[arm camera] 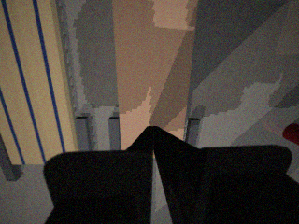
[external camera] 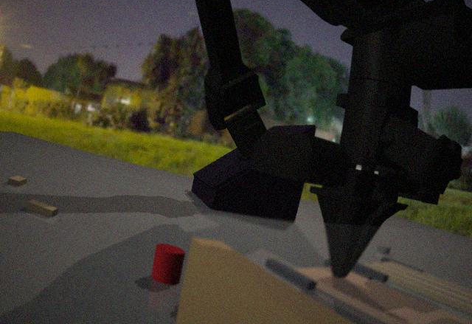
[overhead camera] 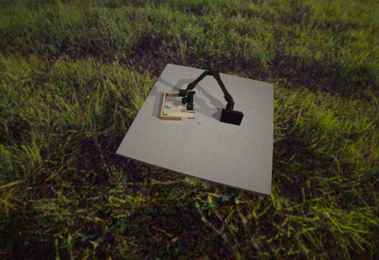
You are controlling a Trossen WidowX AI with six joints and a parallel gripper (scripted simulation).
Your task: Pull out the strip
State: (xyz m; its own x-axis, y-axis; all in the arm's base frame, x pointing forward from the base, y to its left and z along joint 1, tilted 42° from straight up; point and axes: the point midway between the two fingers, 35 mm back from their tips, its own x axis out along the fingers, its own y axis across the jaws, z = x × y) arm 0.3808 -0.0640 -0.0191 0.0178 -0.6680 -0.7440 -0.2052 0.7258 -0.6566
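Observation:
My gripper (overhead camera: 190,109) (external camera: 339,275) (arm camera: 151,131) is shut with nothing between its fingers. Its tips point down, low over the outer end of a plain pinkish strip (overhead camera: 177,108) (external camera: 366,288) (arm camera: 140,70). Whether they touch it is unclear. A pale yellow strip with blue lines (overhead camera: 184,115) (arm camera: 28,84) lies beside it. A green cube (overhead camera: 169,106) is at the inner end of the pinkish strip. Another green cube (overhead camera: 165,113) is at the inner end of the striped strip. Both are too small to read a label, and neither shows in the wrist view.
A wooden frame (overhead camera: 163,104) (external camera: 248,285) stands around the strips. Short grey guide bars (external camera: 290,273) (arm camera: 192,133) flank their outer ends. A red cylinder (external camera: 167,263) (arm camera: 292,133) stands outside the frame. Two small wooden blocks (external camera: 17,180) (external camera: 42,208) lie farther off.

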